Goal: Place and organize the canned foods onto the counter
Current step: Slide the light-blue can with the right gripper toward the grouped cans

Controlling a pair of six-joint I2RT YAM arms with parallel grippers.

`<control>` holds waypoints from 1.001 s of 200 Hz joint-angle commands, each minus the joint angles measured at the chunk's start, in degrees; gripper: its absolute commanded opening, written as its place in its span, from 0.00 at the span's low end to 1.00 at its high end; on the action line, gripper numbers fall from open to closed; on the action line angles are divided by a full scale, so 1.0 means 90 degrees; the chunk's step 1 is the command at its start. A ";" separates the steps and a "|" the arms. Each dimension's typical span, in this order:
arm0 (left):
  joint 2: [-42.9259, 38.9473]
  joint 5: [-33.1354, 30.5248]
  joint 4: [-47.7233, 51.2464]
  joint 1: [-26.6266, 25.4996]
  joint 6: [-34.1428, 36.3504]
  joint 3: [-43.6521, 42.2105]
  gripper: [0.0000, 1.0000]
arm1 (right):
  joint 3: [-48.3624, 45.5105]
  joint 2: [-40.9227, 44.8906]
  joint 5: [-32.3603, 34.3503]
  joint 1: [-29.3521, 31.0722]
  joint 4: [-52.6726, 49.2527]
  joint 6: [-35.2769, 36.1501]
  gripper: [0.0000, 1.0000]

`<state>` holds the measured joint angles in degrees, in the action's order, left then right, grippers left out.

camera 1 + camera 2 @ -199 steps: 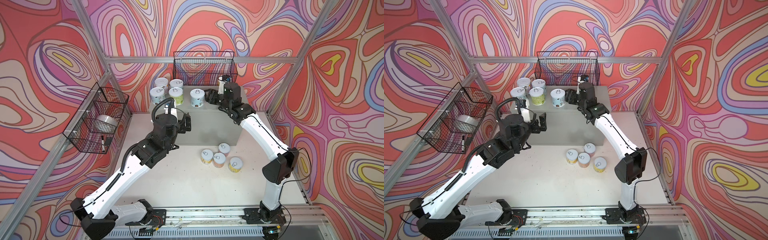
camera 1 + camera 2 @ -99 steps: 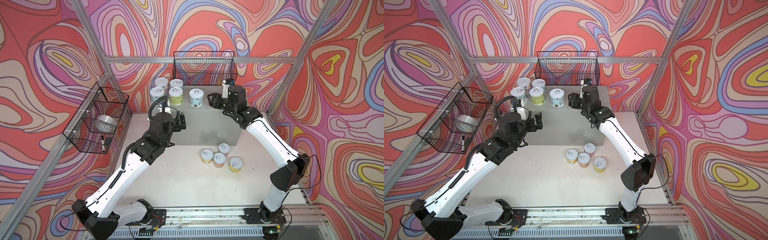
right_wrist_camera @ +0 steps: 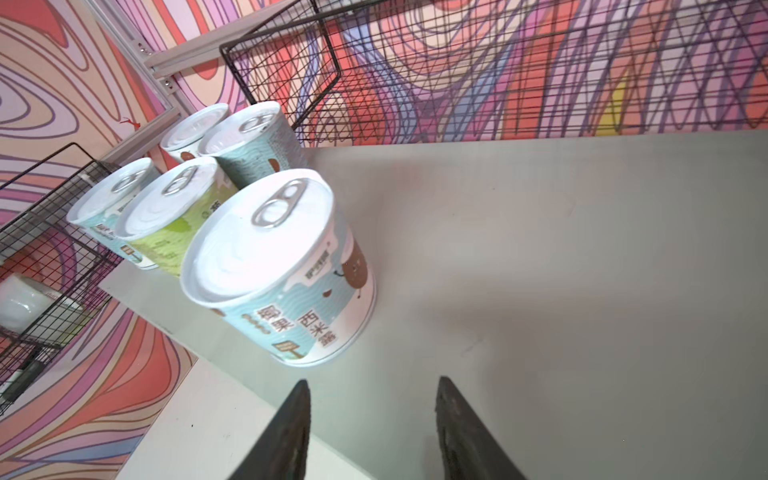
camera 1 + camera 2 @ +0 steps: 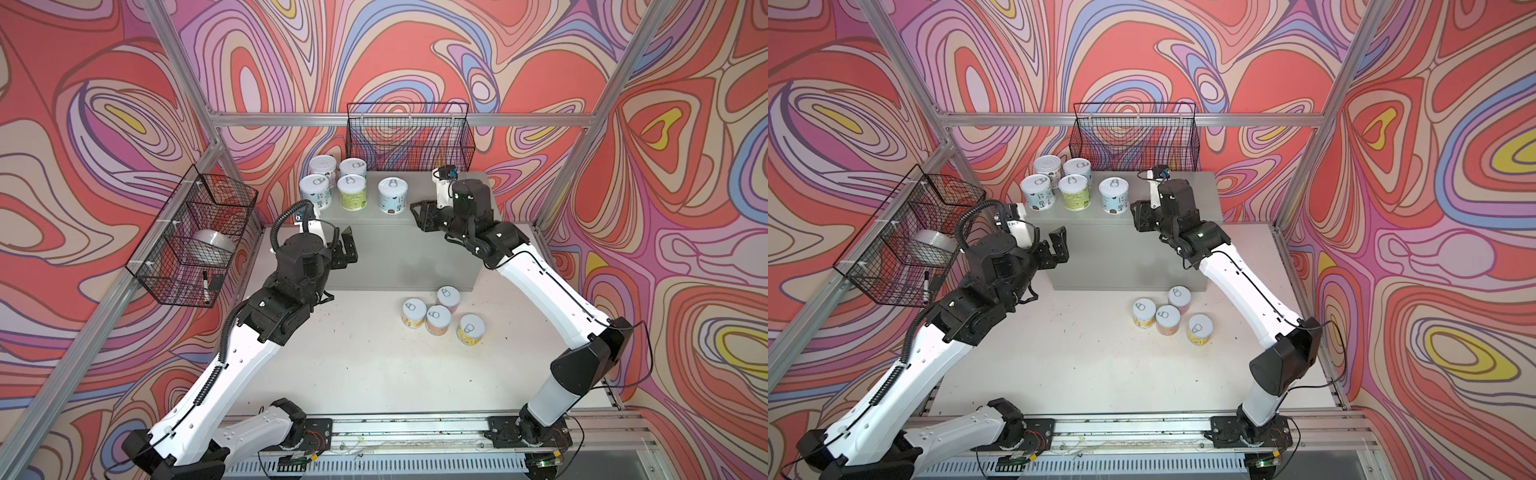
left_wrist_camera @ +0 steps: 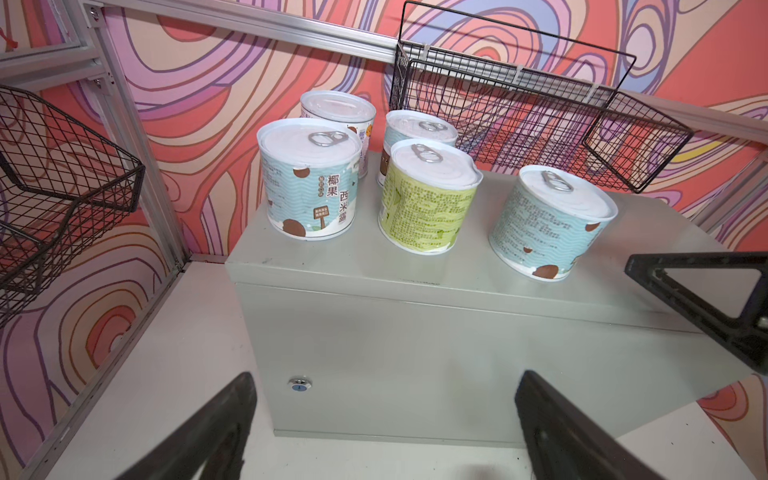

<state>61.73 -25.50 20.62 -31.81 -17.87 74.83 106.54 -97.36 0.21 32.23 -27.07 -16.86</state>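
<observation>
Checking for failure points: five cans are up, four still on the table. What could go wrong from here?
The right gripper, empty, hangs close beside the lone blue can near the front edge of the counter; a sideways swing could knock it off. The four cans on the table stand bunched, so jaws closing on one may topple neighbours.

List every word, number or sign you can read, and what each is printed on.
"椰果 西米露": on the pale blue-labelled cylindrical can at the left of the front row.
"椰果 西米露": on the lone blue-labelled can nearest the right wrist camera.
Fine print on the green-labelled can: too small to read.
Round silver lock on the grey metal cabinet: marking unreadable.
Four floor cans: labels too small.
</observation>
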 commanded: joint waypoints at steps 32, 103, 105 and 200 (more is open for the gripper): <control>-0.0238 -0.0182 0.0192 0.0068 -0.0007 -0.0147 0.99 | 0.0439 -0.0414 -0.0220 0.0332 -0.0115 0.0179 0.51; -0.0383 -0.0147 0.0209 0.0183 -0.0036 -0.0330 1.00 | 0.1190 -0.1139 0.0038 0.0399 -0.0098 0.0107 0.54; -0.0384 -0.0143 0.0209 0.0192 -0.0036 -0.0339 1.00 | 0.1251 -0.1183 0.0031 0.0407 -0.0127 0.0119 0.54; -0.0367 -0.0060 0.0142 0.0341 0.0023 -0.0519 1.00 | 0.2131 -0.2142 0.0317 0.0404 -0.0144 -0.0059 0.56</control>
<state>58.83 -25.96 21.28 -29.47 -17.78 70.83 125.80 -114.67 1.13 35.73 -27.49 -15.27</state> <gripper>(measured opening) 0.998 0.553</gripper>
